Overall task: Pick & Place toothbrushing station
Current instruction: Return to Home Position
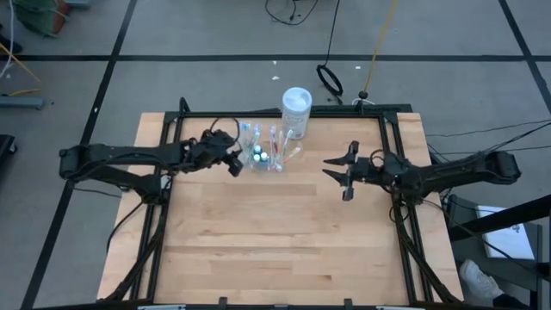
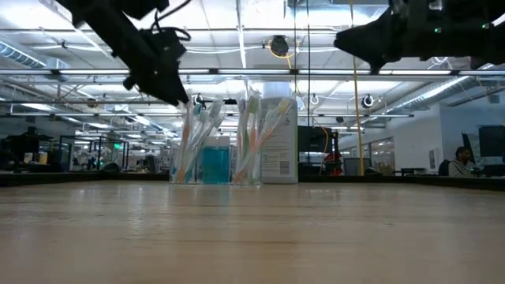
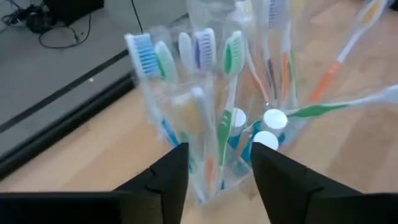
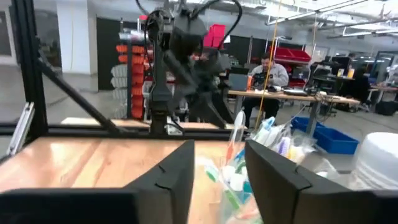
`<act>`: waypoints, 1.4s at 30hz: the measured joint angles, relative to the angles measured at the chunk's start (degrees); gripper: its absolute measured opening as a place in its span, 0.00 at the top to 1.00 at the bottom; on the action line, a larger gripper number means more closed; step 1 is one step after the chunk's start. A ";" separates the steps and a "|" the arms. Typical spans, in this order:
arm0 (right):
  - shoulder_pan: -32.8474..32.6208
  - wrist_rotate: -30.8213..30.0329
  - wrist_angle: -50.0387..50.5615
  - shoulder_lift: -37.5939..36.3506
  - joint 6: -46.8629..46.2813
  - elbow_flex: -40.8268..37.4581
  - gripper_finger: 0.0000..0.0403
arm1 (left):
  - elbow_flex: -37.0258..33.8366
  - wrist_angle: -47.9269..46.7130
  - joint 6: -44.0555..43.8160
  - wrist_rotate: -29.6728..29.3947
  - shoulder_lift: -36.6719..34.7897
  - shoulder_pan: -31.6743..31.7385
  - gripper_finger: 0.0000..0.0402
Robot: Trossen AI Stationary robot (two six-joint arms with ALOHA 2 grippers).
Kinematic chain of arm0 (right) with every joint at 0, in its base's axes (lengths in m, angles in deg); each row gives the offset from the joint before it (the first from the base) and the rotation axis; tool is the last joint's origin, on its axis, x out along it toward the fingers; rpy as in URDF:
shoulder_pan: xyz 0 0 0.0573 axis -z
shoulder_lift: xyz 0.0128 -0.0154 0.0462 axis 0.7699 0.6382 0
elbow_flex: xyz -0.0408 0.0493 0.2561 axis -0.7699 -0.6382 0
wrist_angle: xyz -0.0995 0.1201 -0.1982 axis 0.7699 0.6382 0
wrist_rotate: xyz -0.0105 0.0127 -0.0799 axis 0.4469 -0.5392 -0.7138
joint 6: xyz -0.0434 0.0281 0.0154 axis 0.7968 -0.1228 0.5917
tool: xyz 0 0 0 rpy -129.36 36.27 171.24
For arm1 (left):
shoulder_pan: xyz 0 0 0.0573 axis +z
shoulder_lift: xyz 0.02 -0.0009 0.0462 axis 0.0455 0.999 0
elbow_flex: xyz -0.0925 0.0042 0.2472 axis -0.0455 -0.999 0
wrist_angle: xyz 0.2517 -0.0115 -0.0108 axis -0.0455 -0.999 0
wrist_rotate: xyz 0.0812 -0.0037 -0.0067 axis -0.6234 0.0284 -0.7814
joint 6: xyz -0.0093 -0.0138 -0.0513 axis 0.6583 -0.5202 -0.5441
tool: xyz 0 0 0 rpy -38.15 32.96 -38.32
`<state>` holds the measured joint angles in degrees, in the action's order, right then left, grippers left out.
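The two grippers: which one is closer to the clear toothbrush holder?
The left gripper, open just beside the clear toothbrush holder; the right gripper, also open, hangs well apart over the table's right half.

High: straight down. Low: level across table point(image 1: 284, 232). Wrists face inward. All share toothbrushing station point(image 1: 265, 149).

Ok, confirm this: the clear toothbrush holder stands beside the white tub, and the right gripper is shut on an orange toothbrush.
Wrong on the gripper. The high view shows the right gripper with its fingers open and empty, apart from the clear toothbrush holder; the holder does stand beside the white tub.
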<state>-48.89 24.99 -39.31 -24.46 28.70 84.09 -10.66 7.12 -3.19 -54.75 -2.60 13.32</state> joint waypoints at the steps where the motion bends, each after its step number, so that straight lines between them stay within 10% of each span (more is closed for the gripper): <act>1: 0.00 -0.02 2.52 -2.19 0.64 0.00 0.70 | 0.49 -1.79 0.38 0.01 -1.32 -0.23 0.55; 8: 0.11 1.60 18.96 -18.56 1.87 0.00 0.98 | 0.80 -3.52 3.25 -0.05 -15.40 -2.37 0.50; 17: 0.05 3.63 37.03 -37.58 -1.99 0.04 0.99 | -6.89 -2.97 14.00 -0.07 -34.75 -9.67 0.54; 22: -0.02 16.15 45.95 -43.09 -5.93 -0.23 1.00 | -14.51 0.01 15.80 -0.05 -43.37 -12.01 0.55; 42: -0.02 21.14 43.04 -51.32 -8.16 -12.70 1.00 | -32.05 8.03 22.67 0.21 -65.51 -14.65 0.56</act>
<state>-48.91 46.13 3.73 -75.78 20.54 71.39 -42.72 15.15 19.48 -54.55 -68.11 -1.34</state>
